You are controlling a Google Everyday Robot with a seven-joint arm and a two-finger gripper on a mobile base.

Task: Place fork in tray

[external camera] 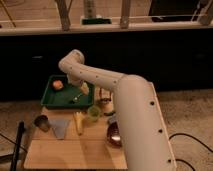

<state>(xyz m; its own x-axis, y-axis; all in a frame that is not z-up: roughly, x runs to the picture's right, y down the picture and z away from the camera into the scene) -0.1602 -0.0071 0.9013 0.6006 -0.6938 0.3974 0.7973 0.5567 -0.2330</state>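
Over the right end of the tray (pixel 56 98), the pincer (pixel 84 90) hangs low at the tip of the white arm (pixel 97 77), which bends down from its elbow on the far side. Whether the pincer is wide or narrow I cannot tell. The fork (pixel 77 97) shows as a thin silvery sliver just below and to the left of the pincer, inside the tray's rim. I cannot tell whether it lies on the tray floor or is held. An orange round thing (pixel 58 84) sits in the tray's far left corner, well apart from the fork.

On the wooden tabletop (pixel 75 150), nearer than the tray, stand a pale yellow long object (pixel 79 123), a green cup (pixel 94 112) just beside the tray's near right corner, and a dark cup (pixel 41 121) to the left.

The fork is already within the tray's rim, so the task seems close to finished. To do it well, the fork should end up lying on the tray floor, let go low if it is still held, so it does not bounce or slide over the rim. It should stay on bare floor, away from the orange thing. The lift should go straight up, so the pincer neither drags the fork along nor catches the right rim or the green cup.
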